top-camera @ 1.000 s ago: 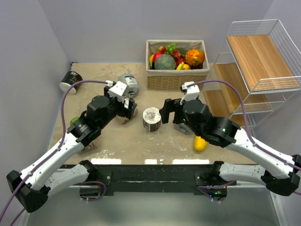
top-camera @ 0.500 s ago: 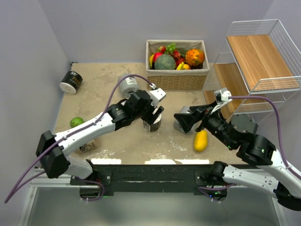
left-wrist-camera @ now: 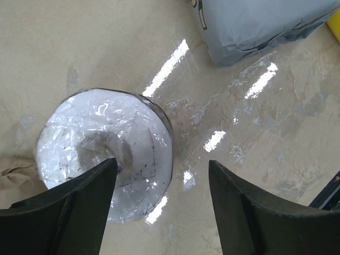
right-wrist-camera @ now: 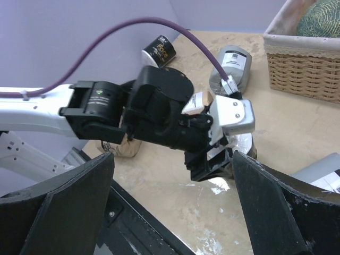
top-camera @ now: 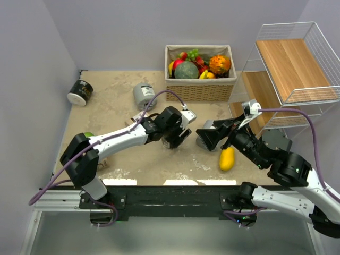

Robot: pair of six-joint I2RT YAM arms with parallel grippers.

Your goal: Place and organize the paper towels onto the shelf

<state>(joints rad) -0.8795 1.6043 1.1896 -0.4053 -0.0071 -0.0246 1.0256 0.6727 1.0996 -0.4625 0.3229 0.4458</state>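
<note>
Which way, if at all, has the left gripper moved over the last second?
Yes. The left gripper has moved right, away from the lying grey roll, to hover over the upright roll in front of the wicker basket.

The top camera hangs above and behind the arm bases, looking down over the whole counter [top-camera: 122, 111], with the shelf [top-camera: 289, 66] at the right. The left wrist camera points down at a slant, very close over one upright paper towel roll [left-wrist-camera: 103, 159]. The right wrist camera sits high and faces left across the counter, near the left pincer [right-wrist-camera: 212, 159]. It shares that pincer, the far-left black roll [right-wrist-camera: 161, 50] and the basket [right-wrist-camera: 303, 74] with the top view.
</note>
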